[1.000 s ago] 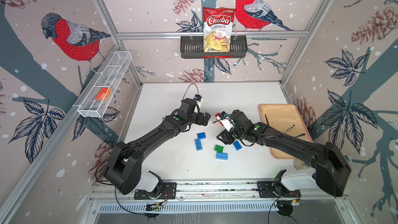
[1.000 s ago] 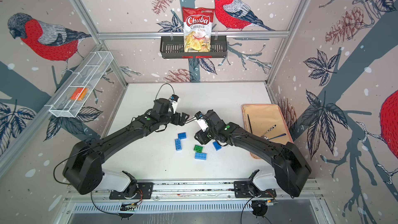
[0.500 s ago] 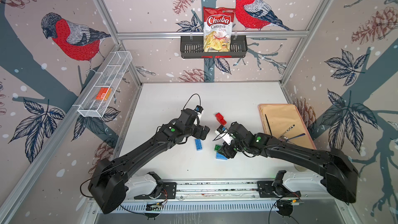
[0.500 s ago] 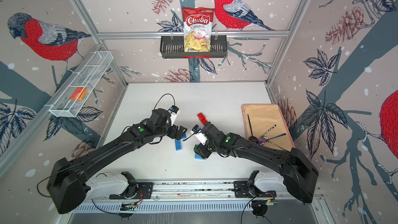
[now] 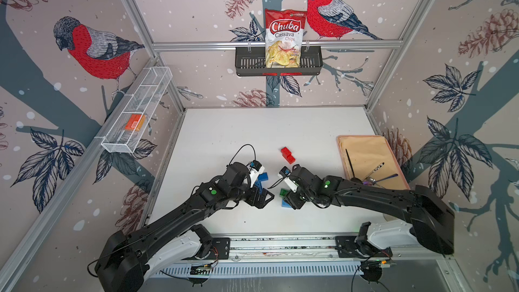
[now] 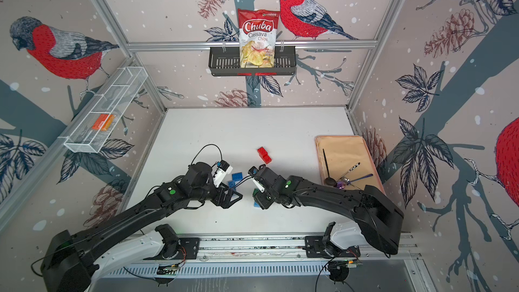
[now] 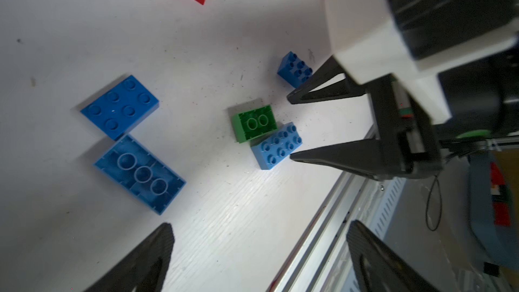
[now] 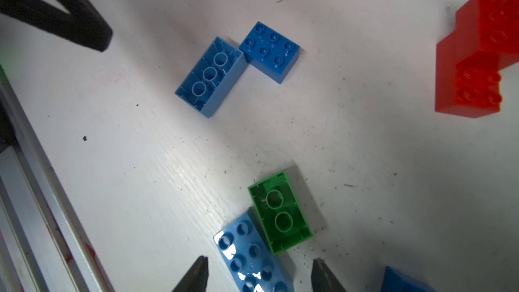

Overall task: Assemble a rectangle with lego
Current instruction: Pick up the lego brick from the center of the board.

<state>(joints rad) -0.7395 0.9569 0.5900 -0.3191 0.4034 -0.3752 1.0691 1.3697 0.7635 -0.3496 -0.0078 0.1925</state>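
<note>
On my remote feed, the left gripper hangs wide apart and empty over the white table. It is near an upturned light blue long brick that meets a dark blue six-stud brick corner to corner. The right gripper stands partly spread astride a studs-up light blue brick. I see a gap at either side of that brick and nothing clamped. It lies against the inverted green brick. A small dark blue brick sits just beside one right finger. The red pair, stacked out of step, rests well apart, nearer the back wall.
</note>
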